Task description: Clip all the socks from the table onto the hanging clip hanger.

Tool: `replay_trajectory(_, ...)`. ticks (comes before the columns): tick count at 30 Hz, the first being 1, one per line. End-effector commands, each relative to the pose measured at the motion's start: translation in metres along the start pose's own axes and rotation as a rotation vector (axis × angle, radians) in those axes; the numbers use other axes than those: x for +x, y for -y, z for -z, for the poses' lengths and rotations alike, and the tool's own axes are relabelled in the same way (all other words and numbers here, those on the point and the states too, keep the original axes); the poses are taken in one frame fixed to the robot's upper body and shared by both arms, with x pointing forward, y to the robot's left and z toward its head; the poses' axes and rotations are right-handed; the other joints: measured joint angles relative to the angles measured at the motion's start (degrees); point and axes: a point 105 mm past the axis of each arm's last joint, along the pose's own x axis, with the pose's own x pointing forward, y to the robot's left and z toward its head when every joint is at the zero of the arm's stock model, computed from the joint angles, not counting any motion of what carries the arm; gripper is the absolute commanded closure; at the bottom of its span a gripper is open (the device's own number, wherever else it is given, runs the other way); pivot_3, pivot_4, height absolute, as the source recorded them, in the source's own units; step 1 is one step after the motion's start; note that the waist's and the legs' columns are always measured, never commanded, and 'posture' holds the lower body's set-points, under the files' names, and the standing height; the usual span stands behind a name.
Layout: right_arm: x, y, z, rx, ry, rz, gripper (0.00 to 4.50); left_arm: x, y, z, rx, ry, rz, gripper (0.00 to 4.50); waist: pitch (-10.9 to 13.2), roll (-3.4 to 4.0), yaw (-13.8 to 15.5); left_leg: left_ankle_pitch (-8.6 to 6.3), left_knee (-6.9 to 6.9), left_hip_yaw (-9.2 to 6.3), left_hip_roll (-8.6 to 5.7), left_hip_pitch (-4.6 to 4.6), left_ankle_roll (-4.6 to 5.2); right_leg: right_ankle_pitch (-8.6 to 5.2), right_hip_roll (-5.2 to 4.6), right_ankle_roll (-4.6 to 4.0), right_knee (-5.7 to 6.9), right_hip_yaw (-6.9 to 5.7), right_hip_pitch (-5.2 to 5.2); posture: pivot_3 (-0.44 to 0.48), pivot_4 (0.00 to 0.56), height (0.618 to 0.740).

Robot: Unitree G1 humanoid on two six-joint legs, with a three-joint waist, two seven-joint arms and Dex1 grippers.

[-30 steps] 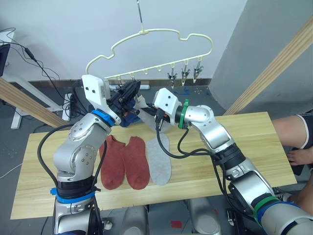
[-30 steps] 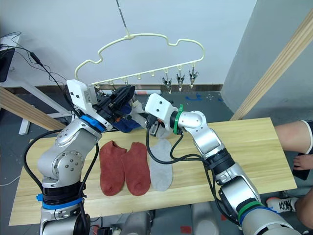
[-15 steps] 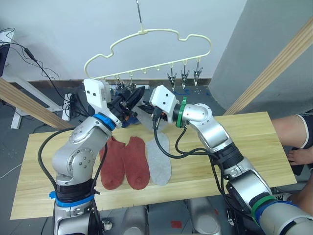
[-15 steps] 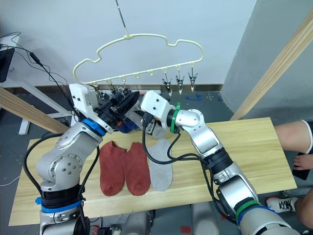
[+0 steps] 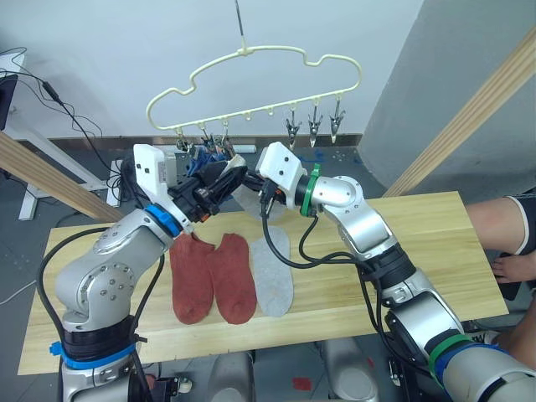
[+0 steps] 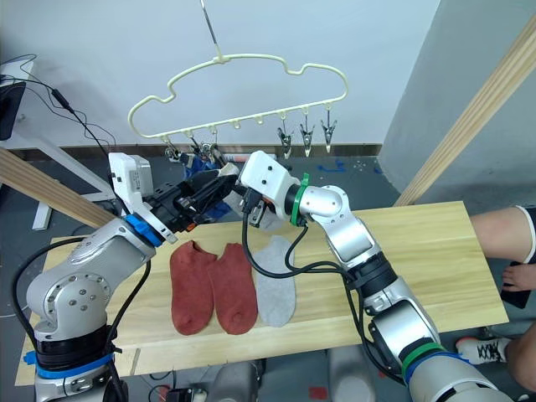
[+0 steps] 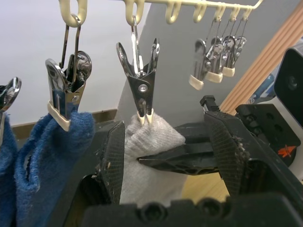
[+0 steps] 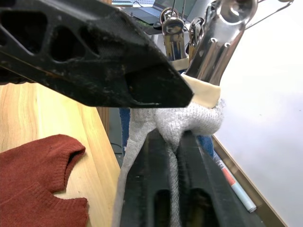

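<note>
The cream clip hanger (image 5: 251, 52) hangs above the table's (image 5: 435, 243) far edge. Two blue socks (image 7: 57, 137) hang from its left clips. The clip beside them (image 7: 141, 92) bites the top of a grey sock (image 8: 199, 120). My right gripper (image 8: 169, 137) is shut on this grey sock just below the clip. My left gripper (image 5: 230, 177) stands open, its fingers (image 7: 116, 161) spread on either side of the sock and the right gripper. Two rust-red socks (image 5: 191, 276) (image 5: 234, 280) and another grey sock (image 5: 272, 272) lie flat on the table.
Three bare clips (image 5: 314, 127) hang at the hanger's right end. Slanted wooden beams (image 5: 469, 109) (image 5: 50, 180) flank the table. A person's leg (image 5: 502, 226) is at the table's right end. Cables lie on the floor at the far left.
My left gripper has opened at the clip, which now grips the grey sock. The hanger has swung slightly. The right gripper has kept hold of the sock.
</note>
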Motion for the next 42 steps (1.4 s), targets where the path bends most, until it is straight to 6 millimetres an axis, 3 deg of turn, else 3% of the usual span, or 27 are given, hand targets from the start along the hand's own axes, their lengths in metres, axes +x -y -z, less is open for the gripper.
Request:
replay_trajectory(1, -0.001, 0.002, -0.008, -0.013, 0.022, 0.01, 3.04, -0.003, 0.012, -0.01, 0.047, 0.031, 0.043, 1.53, 0.0, 0.0, 0.0, 0.0, 0.0, 0.0, 0.0, 0.0, 0.0, 0.0, 0.0, 0.0, 0.0, 0.0, 0.0, -0.095, 0.355, 0.74)
replay_trajectory(5, -0.01, 0.002, 0.004, 0.003, -0.034, 0.023, 1.69, -0.005, 0.01, -0.011, 0.098, 0.028, 0.036, 1.53, 0.0, 0.0, 0.0, 0.0, -0.01, 0.0, 0.0, 0.0, 0.0, 0.0, 0.0, 0.0, -0.01, 0.0, 0.0, -0.096, 0.356, 0.74)
replay_trajectory(9, -0.037, 0.001, 0.017, 0.021, -0.099, 0.059, 1.69, -0.01, 0.012, -0.012, 0.188, 0.014, 0.054, 1.53, 0.0, 0.0, 0.2, 0.0, -0.06, 0.0, 0.0, -0.01, 0.0, 0.0, 0.0, 0.0, -0.03, 0.0, 0.0, -0.093, 0.358, 0.74)
replay_trajectory(13, -0.066, 0.01, 0.018, 0.069, -0.125, 0.171, 1.69, -0.016, 0.02, -0.005, 0.361, -0.035, 0.116, 1.53, 0.0, 0.01, 0.4, -0.01, -0.08, 0.01, -0.01, -0.04, 0.0, 0.0, 0.0, 0.0, -0.06, 0.02, -0.03, -0.093, 0.363, 0.74)
replay_trajectory(16, -0.086, 0.026, 0.008, 0.103, -0.104, 0.306, 1.69, -0.021, 0.026, 0.0, 0.472, -0.064, 0.195, 1.53, 0.0, 0.06, 0.3, -0.01, -0.12, 0.03, 0.0, -0.02, 0.01, 0.0, 0.0, 0.0, -0.04, 0.04, -0.06, -0.099, 0.366, 0.74)
replay_trajectory(20, -0.1, 0.05, -0.012, 0.134, -0.042, 0.431, 1.69, -0.025, 0.029, -0.003, 0.474, -0.068, 0.261, 1.53, 0.0, 0.06, 0.4, -0.02, -0.11, 0.02, 0.0, -0.02, 0.05, 0.01, 0.0, -0.02, 0.0, 0.04, -0.05, -0.1, 0.364, 0.74)
replay_trajectory(27, -0.088, 0.067, -0.023, 0.17, -0.002, 0.478, 1.69, -0.027, 0.026, -0.005, 0.437, -0.089, 0.316, 1.53, 0.0, 0.06, 0.1, -0.11, -0.12, 0.02, 0.01, -0.02, 0.21, 0.02, 0.02, -0.05, -0.02, 0.01, -0.07, -0.097, 0.361, 0.74)
replay_trajectory(31, -0.077, 0.063, -0.031, 0.189, 0.033, 0.439, 1.69, -0.031, 0.034, -0.011, 0.411, -0.078, 0.371, 1.53, 0.0, 0.06, 0.1, -0.04, -0.13, 0.03, 0.0, -0.04, 0.07, 0.02, 0.02, -0.05, -0.06, 0.01, -0.08, -0.089, 0.359, 0.74)
replay_trajectory(42, -0.071, 0.058, -0.038, 0.204, 0.055, 0.433, 1.69, -0.032, 0.03, -0.012, 0.425, -0.087, 0.353, 1.53, 0.0, 0.06, 0.1, -0.01, -0.14, 0.02, 0.01, -0.03, 0.03, 0.02, 0.02, -0.05, -0.01, 0.0, -0.09, -0.091, 0.354, 0.74)
